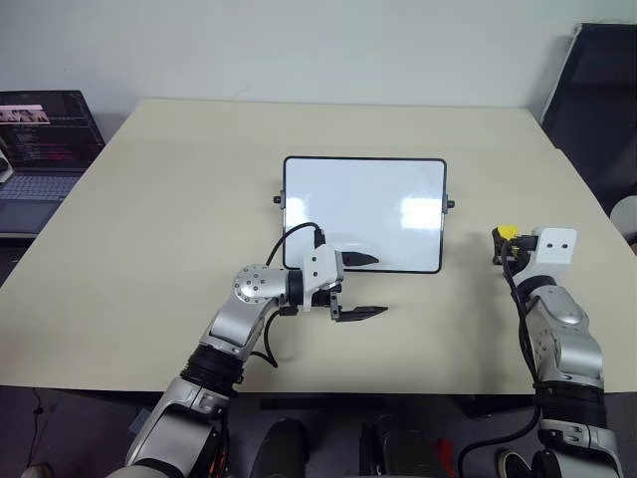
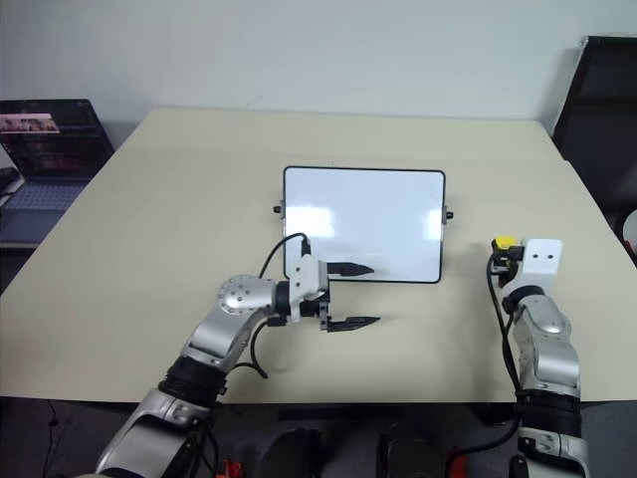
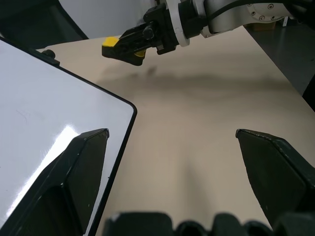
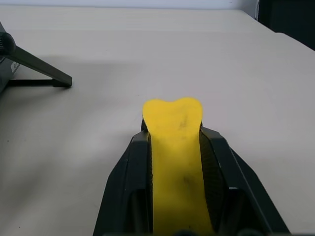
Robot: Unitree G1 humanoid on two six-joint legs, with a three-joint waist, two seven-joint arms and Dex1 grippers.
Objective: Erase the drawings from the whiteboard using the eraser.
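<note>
The whiteboard [image 1: 363, 209] stands propped near the middle of the beige table [image 1: 169, 219], its white face plain with glare; the drawings are out of view. My left gripper [image 1: 381, 286] is open at the board's lower edge, pointing right. One of its fingers [image 3: 83, 162] is in front of the board's bottom edge, the other over bare table. To the right of the board, my right gripper [image 1: 503, 241] is shut on the yellow eraser [image 4: 173, 128], held just above the table. The eraser [image 3: 112, 42] juts from the fingertips, apart from the board.
An open laptop [image 1: 40, 139] sits on a lower surface beyond the table's left edge. A dark panel [image 1: 597, 100] stands past the far right corner. The board's black stand leg [image 4: 39, 66] rests on the table behind it.
</note>
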